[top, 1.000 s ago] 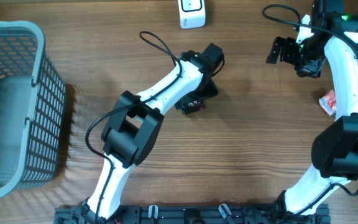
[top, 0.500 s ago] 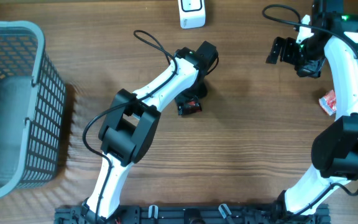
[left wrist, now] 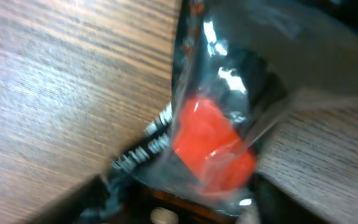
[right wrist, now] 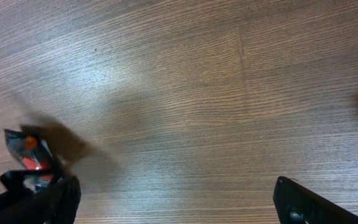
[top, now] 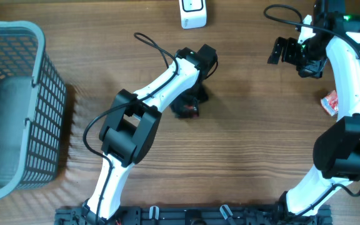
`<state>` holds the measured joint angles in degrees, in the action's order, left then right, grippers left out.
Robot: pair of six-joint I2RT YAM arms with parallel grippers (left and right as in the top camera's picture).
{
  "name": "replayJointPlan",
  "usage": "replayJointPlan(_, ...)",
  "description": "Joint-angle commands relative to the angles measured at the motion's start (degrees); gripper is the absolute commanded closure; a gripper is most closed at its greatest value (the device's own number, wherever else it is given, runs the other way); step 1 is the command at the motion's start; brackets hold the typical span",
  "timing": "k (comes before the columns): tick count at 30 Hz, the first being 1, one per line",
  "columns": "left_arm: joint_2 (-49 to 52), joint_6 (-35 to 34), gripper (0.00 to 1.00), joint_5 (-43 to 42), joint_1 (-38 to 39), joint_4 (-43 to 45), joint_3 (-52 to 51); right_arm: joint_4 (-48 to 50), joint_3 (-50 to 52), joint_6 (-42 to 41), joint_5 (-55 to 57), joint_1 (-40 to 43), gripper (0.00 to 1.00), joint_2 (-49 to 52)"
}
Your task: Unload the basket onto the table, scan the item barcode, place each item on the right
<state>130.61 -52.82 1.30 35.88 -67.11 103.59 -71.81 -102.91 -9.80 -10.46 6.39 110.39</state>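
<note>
**Left gripper (top: 194, 97) hanging over black-and-red packet (top: 187, 110)**

Left gripper is hanging directly over the crinkly packet, which is lying at the centre of the wooden table (top: 249, 144). The wrist view is blurring too much to tell whether its jaws are pinching the wrapper. Right gripper (top: 280, 51) is hanging at 2 o'clock, jaws spread wide, carrying nothing. A white device (top: 193, 12) is sitting at 12 o'clock.

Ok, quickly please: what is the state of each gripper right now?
Left gripper: cannot tell; the black-and-red packet is right at it, but the wrist view is blurred.
Right gripper: open, holding nothing.
</note>
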Motion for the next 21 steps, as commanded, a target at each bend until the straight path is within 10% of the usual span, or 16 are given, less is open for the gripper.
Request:
replayJointPlan(1, 0.5, 0.1, 0.51, -1.5, 0.0, 0.0, -0.5, -0.2, -0.5, 0.7, -0.4, -0.4, 0.0, 0.0)
replayJointPlan(15, 0.5, 0.2, 0.64, -1.5, 0.0, -0.7, -0.5, -0.1, -0.5, 0.6, -0.4, -0.4, 0.0, 0.0)
replayJointPlan(21, 0.5, 6.5, 0.09, 0.3, 0.0, -1.1, -0.5, 0.0, -0.5, 0.7, -0.4, -0.4, 0.0, 0.0)
